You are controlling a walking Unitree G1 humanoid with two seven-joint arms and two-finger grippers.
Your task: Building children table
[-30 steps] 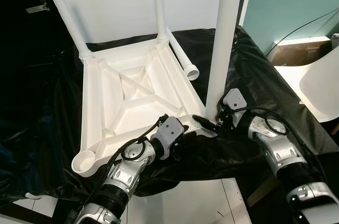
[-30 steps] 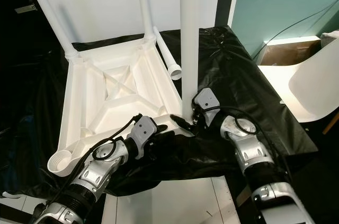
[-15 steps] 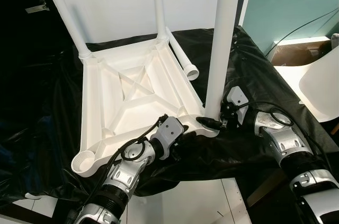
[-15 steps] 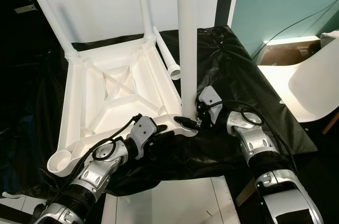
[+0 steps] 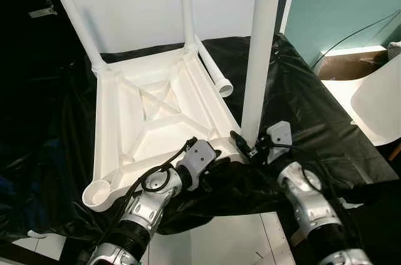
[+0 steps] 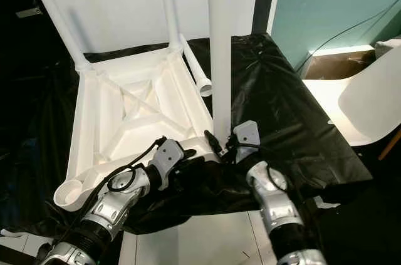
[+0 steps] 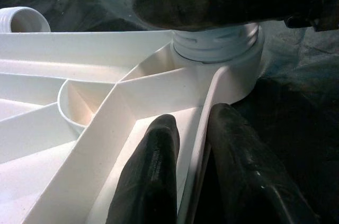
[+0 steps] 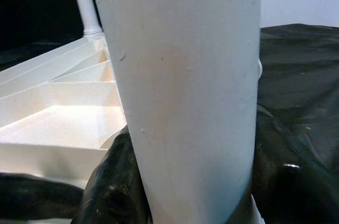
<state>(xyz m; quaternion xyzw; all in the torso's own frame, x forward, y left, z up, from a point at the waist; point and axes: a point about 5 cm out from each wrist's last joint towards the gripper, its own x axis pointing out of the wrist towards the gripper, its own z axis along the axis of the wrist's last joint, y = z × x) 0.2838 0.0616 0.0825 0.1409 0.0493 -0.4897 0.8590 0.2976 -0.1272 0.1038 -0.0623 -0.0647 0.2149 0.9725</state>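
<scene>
The white table top (image 5: 150,121) lies upside down on a black sheet (image 5: 301,108). Two white legs (image 5: 75,17) (image 5: 185,2) stand in its far corners. A third leg (image 5: 260,58) stands upright in the near right corner socket (image 7: 217,49). My right gripper (image 5: 245,146) is shut around this leg's base (image 8: 185,75), one finger (image 8: 114,181) on each side. My left gripper (image 5: 216,160) is shut on the table top's near rim (image 7: 204,113), its fingers (image 7: 153,181) straddling the thin wall. A loose leg (image 5: 213,72) lies along the right side. The near left socket (image 5: 97,195) holds nothing.
A white chair (image 5: 379,99) and a cardboard box (image 5: 351,64) stand to the right, before a teal wall. A white panel (image 5: 138,2) rises behind the table top. The sheet's near edge drops to pale floor (image 5: 219,240).
My right forearm has turned a little toward the near side of the upright leg, still gripping its base. The leg stays upright. The left gripper holds the rim as before.
</scene>
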